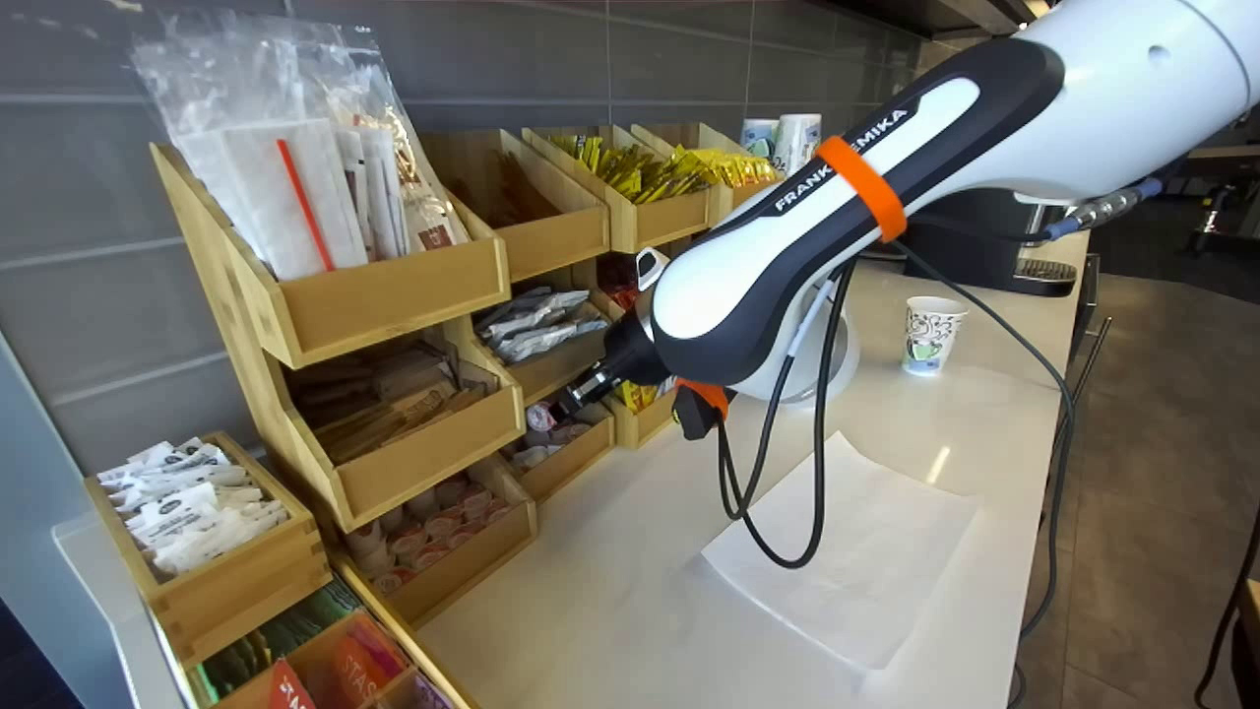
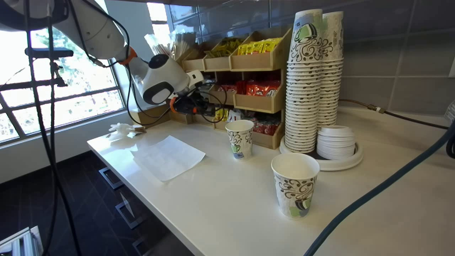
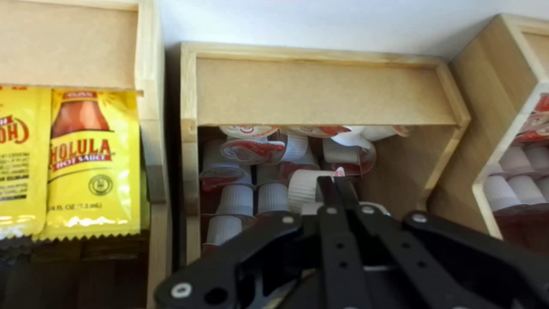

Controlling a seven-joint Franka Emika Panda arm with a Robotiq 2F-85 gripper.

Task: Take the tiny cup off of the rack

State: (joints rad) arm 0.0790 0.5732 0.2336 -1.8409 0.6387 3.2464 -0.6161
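Note:
The rack (image 1: 394, 305) is light plywood with tiered bins; it also shows in an exterior view (image 2: 259, 104) and the wrist view (image 3: 326, 92). The tiny cup (image 3: 302, 189) is pale and ribbed, with a reddish lid edge, and lies on its side in the wrist view. My gripper (image 3: 333, 178) has its fingertips nearly together, pinching the cup's lid edge. In an exterior view the cup (image 1: 540, 417) is at the tip of my gripper (image 1: 563, 406), at a bottom bin's opening over other small cups. The gripper (image 2: 212, 110) hides the cup in an exterior view.
More small cups fill this bin around the held one. Bin walls stand close on both sides, and a bin of silvery packets (image 1: 541, 320) is above. Hot sauce packets (image 3: 94, 171) are in the neighbouring bin. Paper cups (image 2: 295, 188) and a white sheet (image 1: 847, 551) are on the counter.

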